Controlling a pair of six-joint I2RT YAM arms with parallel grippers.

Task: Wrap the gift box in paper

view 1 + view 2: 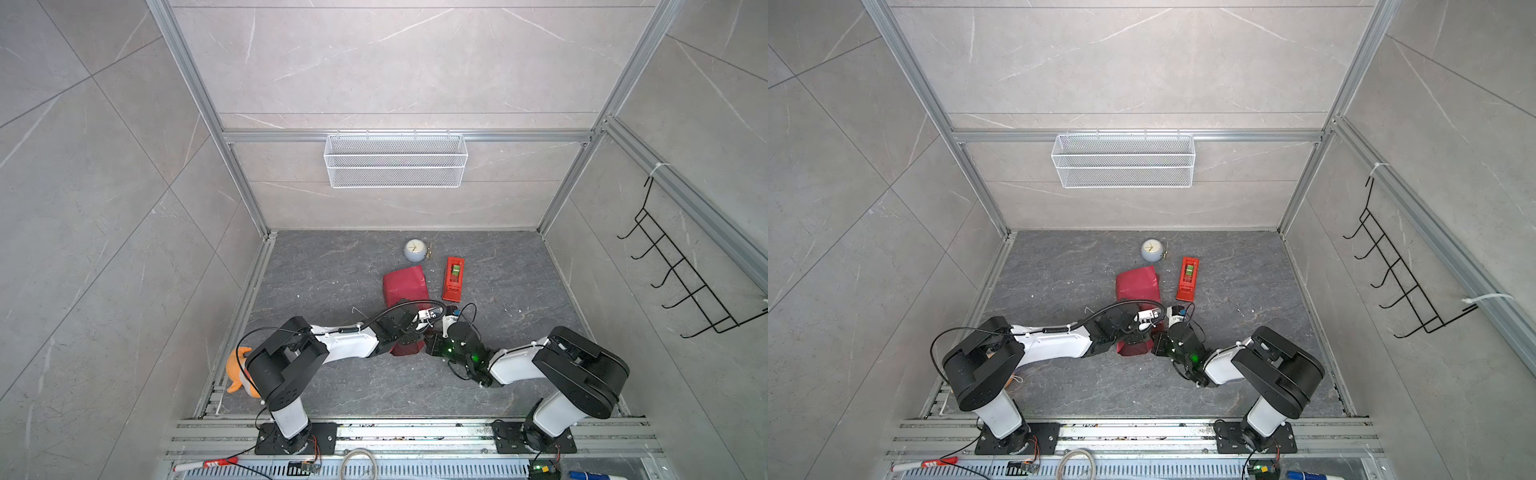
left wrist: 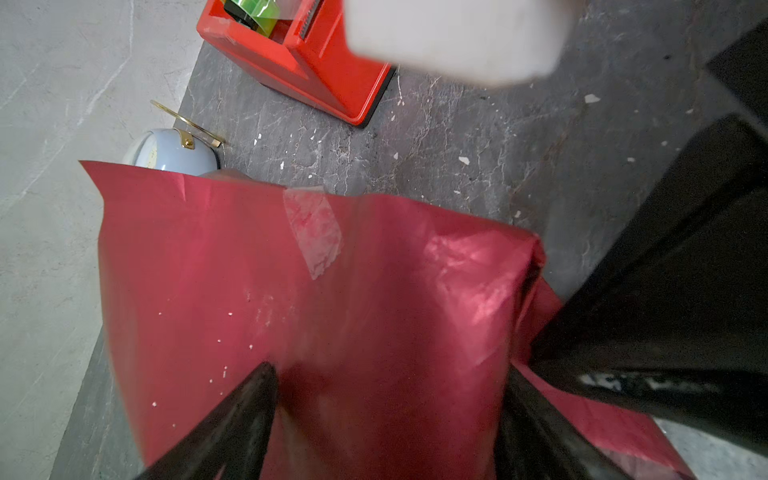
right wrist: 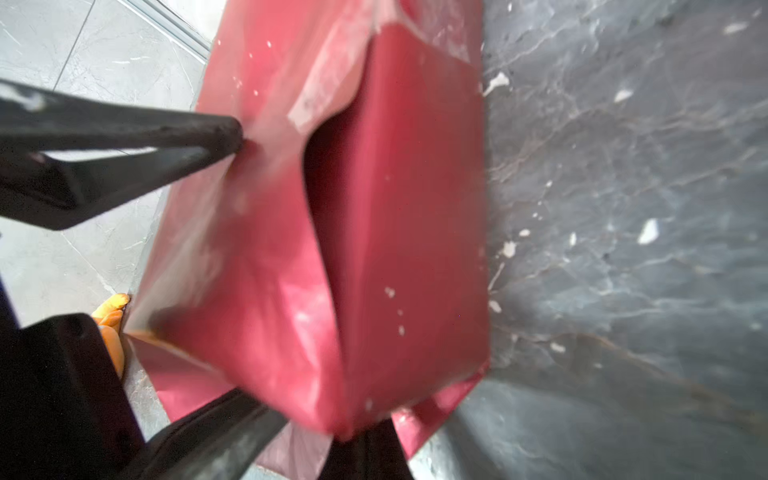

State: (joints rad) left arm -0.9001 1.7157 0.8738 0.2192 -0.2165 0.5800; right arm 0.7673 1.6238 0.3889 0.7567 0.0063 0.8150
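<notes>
The dark red paper (image 1: 405, 286) (image 1: 1138, 284) lies folded into a bundle at mid-table, with a strip of clear tape (image 2: 316, 232) across its seam. The gift box is hidden. My left gripper (image 1: 410, 331) (image 1: 1134, 332) (image 2: 390, 372) stands open over the near part of the bundle, and one fingertip (image 3: 232, 135) presses on the paper (image 3: 395, 208). My right gripper (image 1: 430, 345) (image 1: 1156, 345) (image 3: 365, 451) is shut on a loose paper flap at the bundle's near right corner. An end fold gapes open in the right wrist view.
A red tape dispenser (image 1: 453, 278) (image 1: 1187, 278) (image 2: 299, 54) stands right of the bundle. A small pale-blue clock (image 1: 414, 250) (image 2: 174, 153) sits behind it. An orange soft toy (image 1: 237, 370) lies by the left arm's base. A wire basket (image 1: 395, 160) hangs on the back wall.
</notes>
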